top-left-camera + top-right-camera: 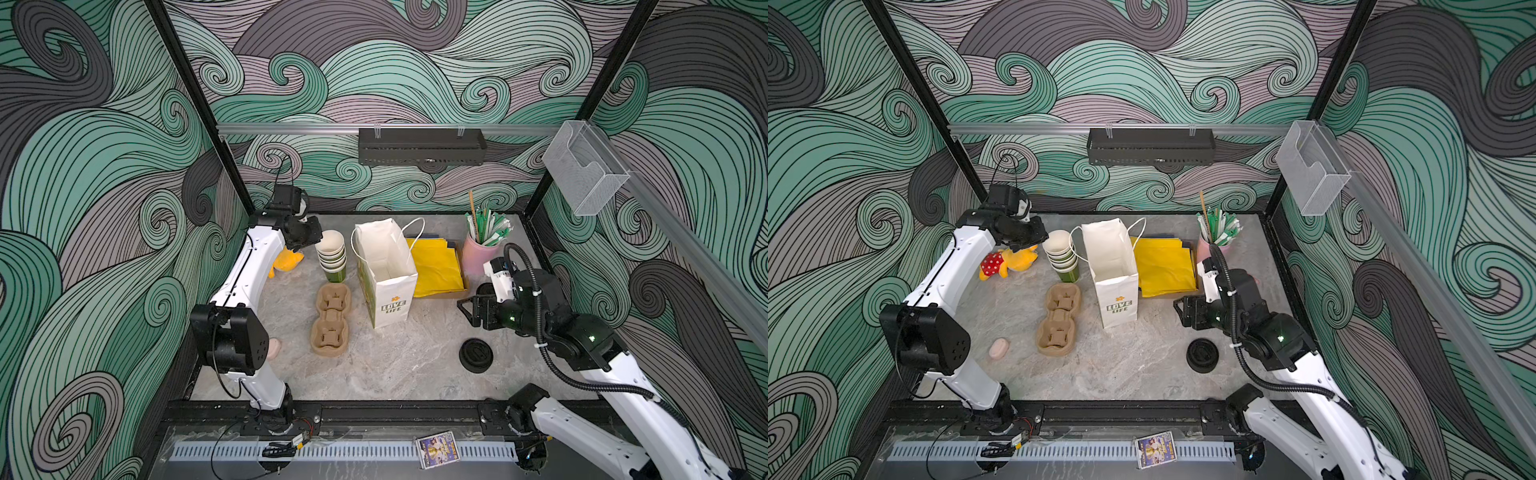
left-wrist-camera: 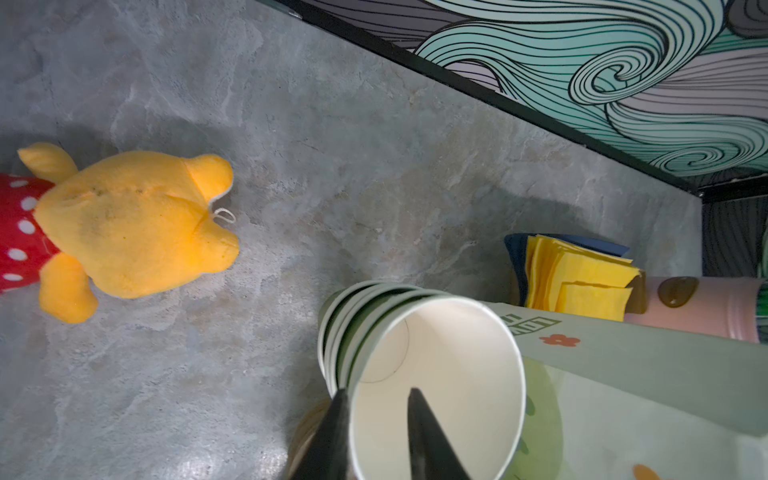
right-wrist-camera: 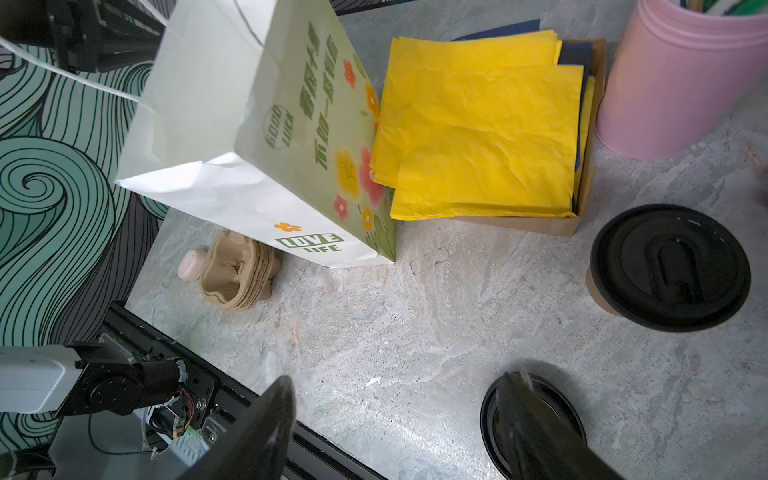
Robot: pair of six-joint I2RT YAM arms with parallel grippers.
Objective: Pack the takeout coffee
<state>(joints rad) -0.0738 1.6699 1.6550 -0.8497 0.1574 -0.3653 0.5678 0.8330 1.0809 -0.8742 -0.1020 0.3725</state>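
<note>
On the table's (image 1: 395,365) right side, by the wide-open, empty right gripper (image 3: 401,378): one takeout coffee and a loose black lid. Tan lidded cup (image 3: 669,266) sits near the napkin box (image 3: 540,224), the loose lid (image 1: 476,355) nearer the front. Likely light, thin-walled, crushable; take mid-body, gently. One paper bag (image 1: 386,274), one carrier stack (image 1: 330,318). Left gripper (image 2: 377,392) parted, straddling the nested cups' (image 1: 331,253) rim.

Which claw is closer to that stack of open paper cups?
Left. The left gripper straddles the rim of the cup stack; the right gripper hangs on the far side of the paper bag.
</note>
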